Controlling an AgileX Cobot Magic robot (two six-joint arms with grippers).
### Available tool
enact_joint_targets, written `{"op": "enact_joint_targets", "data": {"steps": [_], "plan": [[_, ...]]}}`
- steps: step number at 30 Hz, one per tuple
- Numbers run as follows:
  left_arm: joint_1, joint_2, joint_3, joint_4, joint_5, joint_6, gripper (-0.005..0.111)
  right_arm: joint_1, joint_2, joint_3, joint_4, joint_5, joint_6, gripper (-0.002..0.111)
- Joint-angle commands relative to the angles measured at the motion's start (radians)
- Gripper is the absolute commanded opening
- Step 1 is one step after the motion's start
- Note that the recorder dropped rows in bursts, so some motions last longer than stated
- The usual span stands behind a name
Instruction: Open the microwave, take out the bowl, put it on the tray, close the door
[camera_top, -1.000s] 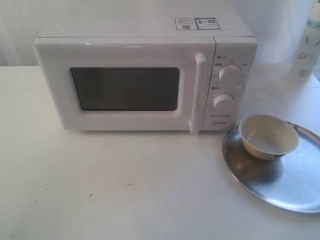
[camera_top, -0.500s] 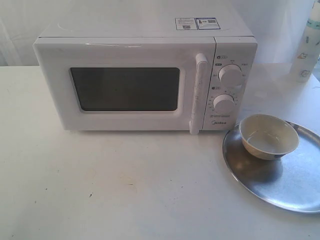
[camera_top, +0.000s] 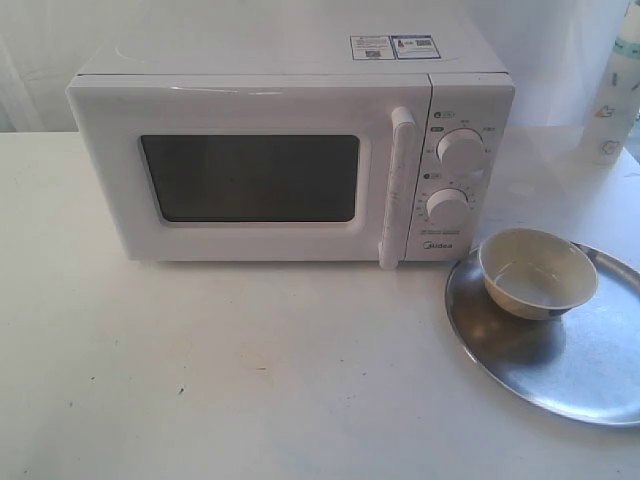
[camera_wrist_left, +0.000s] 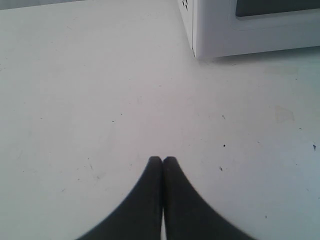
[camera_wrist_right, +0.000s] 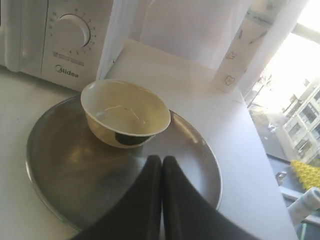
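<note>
1. The bowl (camera_top: 537, 272) sits upright inside the tray (camera_top: 600, 385), resting on the metal toward the tray's eleven o'clock in the exterior view. The pair lies at about four o'clock from the microwave (camera_top: 290, 60), with the tray's rim near the front corner below the dials (camera_top: 460, 150).
2. The door (camera_top: 250, 240) is flush with the front, and its handle (camera_top: 397, 185) stands vertical from twelve to six o'clock. Judged from this, every step of the task looks done.
3. The right gripper (camera_wrist_right: 162, 159) is clenched with its fingers pressed together and nothing between them. It hangs over the near part of the tray. Taking the way the fingers point as twelve o'clock, the bowl lies just ahead at about eleven o'clock, apart from the tips.
4. The left gripper (camera_wrist_left: 162, 160) is also clenched and empty, above the bare table (camera_wrist_left: 75, 100). A lower corner of the microwave lies well ahead of it at about one o'clock.
5. Neither gripper shows in the exterior view.
6. The right arm is clearly the nearer one to bowl and tray. The bowl is round, so it has no long axis to line up with.
7. If any move is left, I judge it a plain retreat of the right arm away from the tray.
</note>
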Motion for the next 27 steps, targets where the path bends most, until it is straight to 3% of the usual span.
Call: {"op": "enact_joint_targets", "data": {"steps": [1,5,7,17,27], "plan": [[-0.005,-0.002,-0.003,-0.008,0.003,0.0,0.0,-0.006,-0.006,0.001,0.028,-0.014,-0.245,0.0],[-0.005,-0.002,-0.003,-0.008,0.003,0.0,0.0,-0.006,-0.006,0.001,0.264,-0.034,-0.599,0.0],[-0.005,-0.002,-0.003,-0.008,0.003,0.0,0.0,-0.006,-0.006,0.001,0.343,-0.019,-0.597,0.0],[-0.005,-0.002,-0.003,-0.008,0.003,0.0,0.0,-0.006,-0.006,0.001,0.099,-0.014,0.294,0.0],[-0.005,-0.002,-0.003,-0.008,0.003,0.0,0.0,-0.006,-0.006,0.001,0.061,0.003,0.305,0.0]]}}
